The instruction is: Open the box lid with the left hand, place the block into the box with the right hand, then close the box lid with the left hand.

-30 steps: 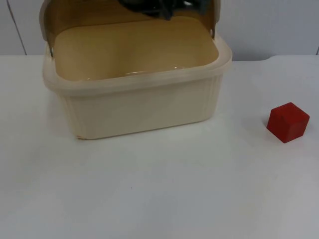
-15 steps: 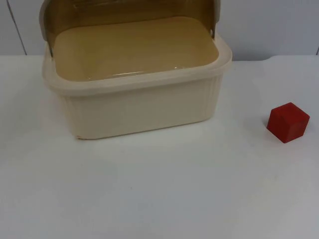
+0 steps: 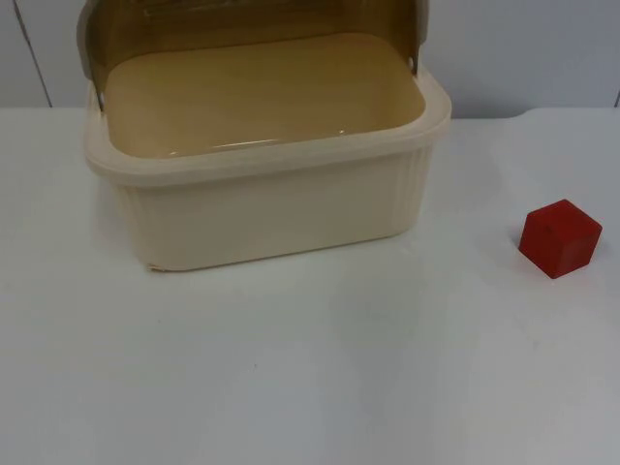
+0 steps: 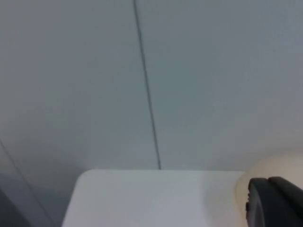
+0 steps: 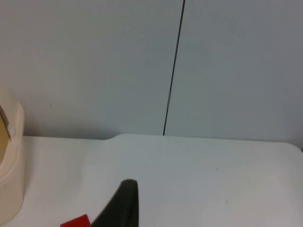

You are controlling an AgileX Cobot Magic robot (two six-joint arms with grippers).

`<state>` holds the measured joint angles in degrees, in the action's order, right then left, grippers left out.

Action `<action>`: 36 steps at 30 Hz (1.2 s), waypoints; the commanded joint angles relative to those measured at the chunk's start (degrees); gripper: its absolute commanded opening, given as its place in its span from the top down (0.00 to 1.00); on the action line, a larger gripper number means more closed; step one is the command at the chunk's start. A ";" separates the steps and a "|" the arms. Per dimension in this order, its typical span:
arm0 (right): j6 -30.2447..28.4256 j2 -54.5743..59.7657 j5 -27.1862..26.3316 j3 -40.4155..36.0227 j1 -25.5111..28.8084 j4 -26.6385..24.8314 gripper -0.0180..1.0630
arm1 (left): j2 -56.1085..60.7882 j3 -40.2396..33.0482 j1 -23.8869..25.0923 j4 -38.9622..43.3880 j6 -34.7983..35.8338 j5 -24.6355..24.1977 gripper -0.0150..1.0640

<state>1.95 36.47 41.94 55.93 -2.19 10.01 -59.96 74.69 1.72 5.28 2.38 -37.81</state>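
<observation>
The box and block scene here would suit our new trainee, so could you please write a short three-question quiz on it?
1. True or false: the lid of the box stands open.
2. Where is the red block? A) inside the box B) on the table, to the box's right C) on the lid
3. Fill in: the box's inside holds ____.

Key: 1 true; 2 B; 3 nothing.
</observation>
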 commanded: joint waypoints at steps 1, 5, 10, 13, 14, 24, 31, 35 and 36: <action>0.22 -0.05 -1.93 0.33 0.30 -0.03 0.01 | 0.70 -0.13 0.30 1.81 -0.04 -0.45 0.99; 0.22 -0.05 -2.03 0.33 0.30 -0.03 0.01 | -0.05 -0.13 0.30 1.69 5.12 -0.57 0.99; 0.22 -0.05 -2.12 0.33 0.30 0.08 0.01 | -1.67 -0.13 0.30 1.80 10.69 -1.26 0.98; 0.22 -0.05 -2.12 0.33 0.30 0.08 0.01 | -2.20 -0.13 0.30 1.80 10.69 -2.53 0.90; 0.22 -0.05 -2.28 0.33 0.30 0.08 0.01 | -2.39 -0.13 0.30 1.80 10.69 -2.87 0.80; 0.22 2.34 -2.80 0.33 0.30 0.08 0.01 | -2.33 -0.13 0.30 4.38 10.10 -3.40 0.01; 0.22 4.33 -4.38 0.33 0.30 -0.27 0.01 | -2.33 -0.13 0.30 4.14 8.32 -3.40 0.01; 0.22 6.09 -6.78 0.33 0.30 -0.27 0.01 | -2.33 -0.13 0.30 4.14 8.32 -3.40 0.01; 0.22 6.94 -7.10 0.33 0.30 -0.27 0.01 | -2.33 -0.13 0.30 4.14 8.32 -3.40 0.01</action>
<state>2.11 42.71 36.34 55.97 -2.19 9.91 -62.47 74.69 1.91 9.19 11.00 -41.44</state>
